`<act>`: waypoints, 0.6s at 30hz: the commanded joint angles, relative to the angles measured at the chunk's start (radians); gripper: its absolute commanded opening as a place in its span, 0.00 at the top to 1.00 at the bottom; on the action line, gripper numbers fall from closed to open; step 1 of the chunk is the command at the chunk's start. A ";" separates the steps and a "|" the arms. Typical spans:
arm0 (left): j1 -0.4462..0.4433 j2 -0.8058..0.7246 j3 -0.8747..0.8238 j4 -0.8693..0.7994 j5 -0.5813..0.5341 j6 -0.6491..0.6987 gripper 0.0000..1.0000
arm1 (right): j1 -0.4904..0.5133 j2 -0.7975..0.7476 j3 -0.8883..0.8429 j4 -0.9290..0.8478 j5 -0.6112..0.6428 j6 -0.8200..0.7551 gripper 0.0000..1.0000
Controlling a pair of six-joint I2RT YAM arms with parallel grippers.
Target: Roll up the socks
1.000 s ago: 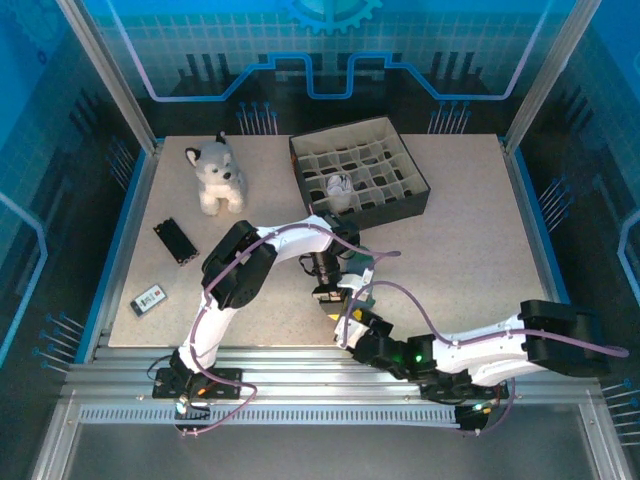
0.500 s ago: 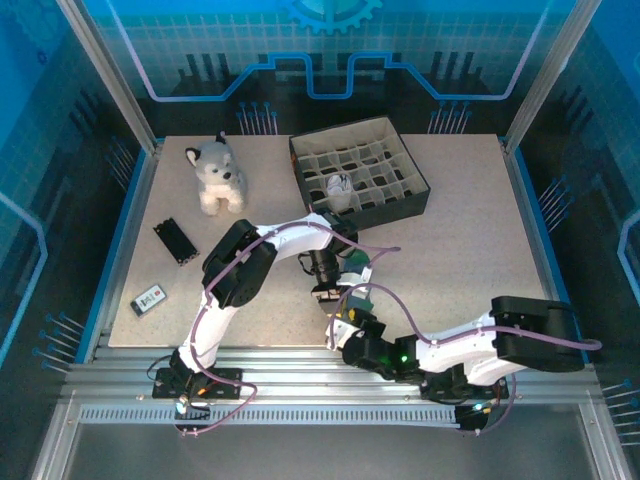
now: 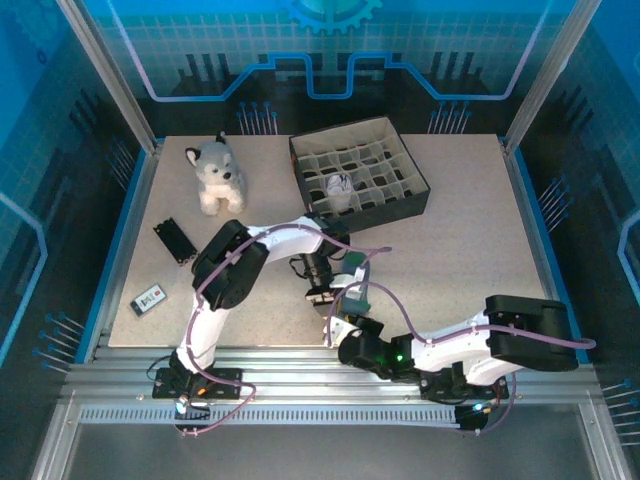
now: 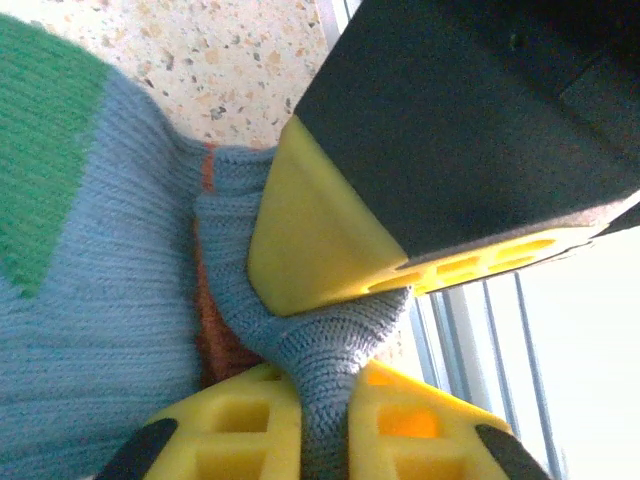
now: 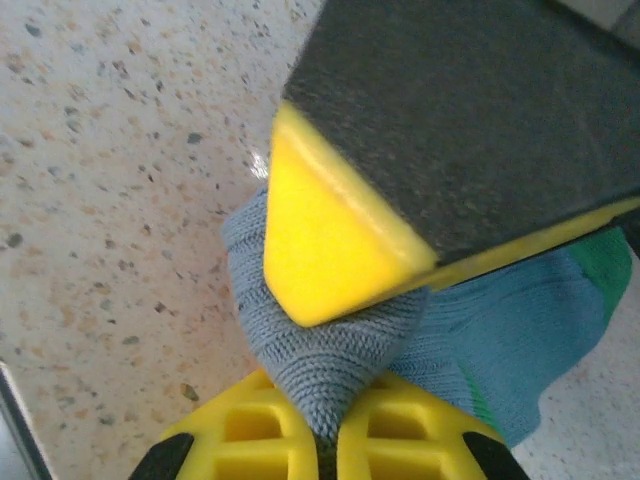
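The left fingers (image 4: 310, 230) pinch a fold of the grey-blue sock (image 4: 100, 300), which lies on the table (image 5: 120, 150) toward its front middle. The right fingers (image 5: 330, 250) are clamped on another fold of it.

The speckled table (image 3: 470, 250) carries a plush husky (image 3: 217, 176), divider box (image 3: 400, 206) and grey-blue sock (image 4: 100, 300).

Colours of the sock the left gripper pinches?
Grey-blue sock, green patch, orange-red strip; left wrist view.
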 commanded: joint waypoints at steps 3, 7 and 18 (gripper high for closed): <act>0.054 -0.224 -0.214 0.352 0.028 -0.119 0.71 | -0.060 -0.096 -0.050 -0.019 -0.206 0.061 1.00; 0.099 -0.372 -0.378 0.617 0.024 -0.242 0.64 | -0.142 -0.163 -0.052 -0.072 -0.369 0.089 1.00; 0.094 -0.707 -0.746 1.025 -0.178 -0.272 0.55 | -0.352 -0.167 -0.018 -0.144 -0.731 0.147 1.00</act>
